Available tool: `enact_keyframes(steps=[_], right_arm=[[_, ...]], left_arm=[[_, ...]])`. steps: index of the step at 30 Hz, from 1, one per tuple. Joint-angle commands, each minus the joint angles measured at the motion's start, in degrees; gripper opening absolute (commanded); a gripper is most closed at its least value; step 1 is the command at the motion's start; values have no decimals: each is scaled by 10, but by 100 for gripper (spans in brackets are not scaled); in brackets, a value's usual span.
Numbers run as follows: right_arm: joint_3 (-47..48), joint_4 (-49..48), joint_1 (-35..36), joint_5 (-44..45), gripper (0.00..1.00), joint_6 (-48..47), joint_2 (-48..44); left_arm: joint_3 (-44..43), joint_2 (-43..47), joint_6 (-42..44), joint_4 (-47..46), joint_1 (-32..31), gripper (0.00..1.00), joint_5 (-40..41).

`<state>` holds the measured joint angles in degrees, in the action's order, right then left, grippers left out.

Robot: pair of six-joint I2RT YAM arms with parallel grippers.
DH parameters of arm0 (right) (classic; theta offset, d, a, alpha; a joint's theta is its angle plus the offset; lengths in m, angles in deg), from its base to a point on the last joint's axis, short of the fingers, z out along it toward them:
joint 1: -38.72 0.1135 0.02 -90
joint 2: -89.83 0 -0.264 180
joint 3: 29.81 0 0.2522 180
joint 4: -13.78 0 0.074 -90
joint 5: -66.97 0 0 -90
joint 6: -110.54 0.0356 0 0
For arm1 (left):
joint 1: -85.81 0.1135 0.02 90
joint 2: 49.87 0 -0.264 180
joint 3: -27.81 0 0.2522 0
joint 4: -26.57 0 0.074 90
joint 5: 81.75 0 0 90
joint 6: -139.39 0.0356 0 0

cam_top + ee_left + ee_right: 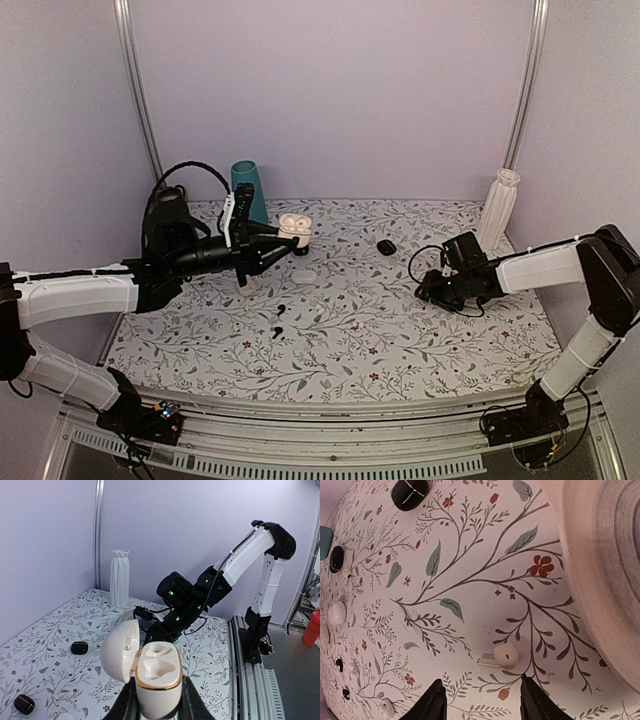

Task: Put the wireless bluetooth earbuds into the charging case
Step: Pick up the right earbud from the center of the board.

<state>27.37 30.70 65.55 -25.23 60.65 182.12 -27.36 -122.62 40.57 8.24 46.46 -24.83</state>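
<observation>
I am looking into a booth with plain lilac walls (pixel 330 90) closing in the back and both sides. A metal post (pixel 140 90) is standing in the back left corner and a second post (pixel 527 80) in the back right. The table (pixel 400 330) is showing a white top printed with grey-green sprigs and small red flowers. A pale metal rail (pixel 350 415) is running along its near edge. Soft, even light is falling everywhere, throwing only faint shadows. Through the left wrist camera I am seeing grey floor (pixel 295 680) beyond the table's end, with something red (pixel 311 627) standing at the picture's edge.
</observation>
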Motion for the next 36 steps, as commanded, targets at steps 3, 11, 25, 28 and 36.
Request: enact_keyframes(steps=[3, 11, 25, 28, 36], right_arm=[[8, -16, -8, 18, 50, 1, 23], [32, -18, -7, 2, 49, -9, 46], [92, 13, 15, -3, 45, -45, 93], [87, 21, 16, 12, 45, -48, 90], [103, 62, 16, 48, 45, -88, 92]], left_arm=[[-9, 7, -5, -5, 6, 0, 2], [-6, 9, -6, -7, 6, 0, 2], [-1, 15, -6, -7, 7, 0, 3], [1, 16, -7, -9, 6, 0, 4], [0, 15, -7, -8, 6, 0, 2]])
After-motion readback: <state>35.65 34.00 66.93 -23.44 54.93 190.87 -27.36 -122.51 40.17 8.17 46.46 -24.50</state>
